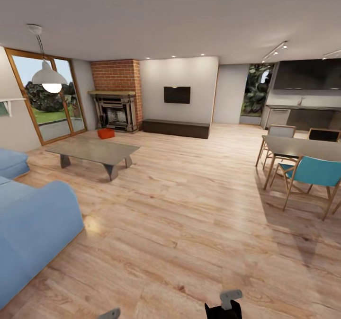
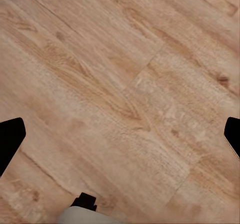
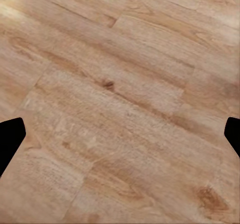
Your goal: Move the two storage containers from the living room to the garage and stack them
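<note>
With both grippers spread empty, I risk clipping the coffee table point(image 1: 92, 151) approaching the storage container point(image 1: 105, 133), frame left.

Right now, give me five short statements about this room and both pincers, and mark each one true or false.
1. An orange-red storage container sits on the wood floor near the brick fireplace. True.
2. The container rests on the coffee table. False: it is on the floor beyond the table.
3. The left pincer holds a container. False: its fingers are spread over bare planks.
4. The right pincer is open above the wood floor. True.
5. The chair nearest the dining table is red. False: it is teal.
</note>
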Available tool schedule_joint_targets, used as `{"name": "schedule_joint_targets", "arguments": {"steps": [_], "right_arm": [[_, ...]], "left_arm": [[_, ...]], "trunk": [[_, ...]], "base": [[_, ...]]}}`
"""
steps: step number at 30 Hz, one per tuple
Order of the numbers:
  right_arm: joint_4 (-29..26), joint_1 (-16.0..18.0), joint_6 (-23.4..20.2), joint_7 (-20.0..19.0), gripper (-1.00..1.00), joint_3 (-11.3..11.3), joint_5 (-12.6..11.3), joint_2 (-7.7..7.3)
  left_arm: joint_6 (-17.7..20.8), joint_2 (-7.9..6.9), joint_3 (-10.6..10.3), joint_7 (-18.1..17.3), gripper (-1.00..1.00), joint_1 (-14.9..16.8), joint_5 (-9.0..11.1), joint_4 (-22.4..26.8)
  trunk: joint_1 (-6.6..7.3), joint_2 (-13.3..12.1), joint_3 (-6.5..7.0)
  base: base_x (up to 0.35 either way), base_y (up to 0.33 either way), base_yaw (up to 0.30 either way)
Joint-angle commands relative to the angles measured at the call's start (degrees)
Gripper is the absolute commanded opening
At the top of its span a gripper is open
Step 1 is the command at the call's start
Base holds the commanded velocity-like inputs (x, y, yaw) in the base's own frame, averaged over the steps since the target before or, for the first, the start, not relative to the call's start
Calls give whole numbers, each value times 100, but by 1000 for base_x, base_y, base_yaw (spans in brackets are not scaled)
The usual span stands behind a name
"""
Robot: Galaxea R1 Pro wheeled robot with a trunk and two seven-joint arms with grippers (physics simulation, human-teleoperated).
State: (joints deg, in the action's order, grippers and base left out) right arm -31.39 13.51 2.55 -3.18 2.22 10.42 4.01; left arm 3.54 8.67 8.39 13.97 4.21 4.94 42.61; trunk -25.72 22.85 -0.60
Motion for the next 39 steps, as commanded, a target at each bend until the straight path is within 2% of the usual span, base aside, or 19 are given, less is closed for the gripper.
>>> {"name": "schedule_joint_targets", "arguments": {"steps": [1, 20, 39], "right_arm": [[2, 2, 17, -21, 100, 24, 48, 3], [3, 2, 17, -7, 100, 24, 48, 3], [10, 2, 17, -7, 100, 24, 48, 3]], "left_arm": [[24, 3, 7, 10, 100, 1, 51, 11], [24, 3, 8, 14, 100, 1, 51, 11], [24, 0, 5, 19, 100, 1, 51, 11]], "trunk": [[-6, 7, -6], [-6, 7, -6], [-6, 7, -6]], "base": [[324, 0, 0], [324, -1, 0], [324, -100, 0]]}}
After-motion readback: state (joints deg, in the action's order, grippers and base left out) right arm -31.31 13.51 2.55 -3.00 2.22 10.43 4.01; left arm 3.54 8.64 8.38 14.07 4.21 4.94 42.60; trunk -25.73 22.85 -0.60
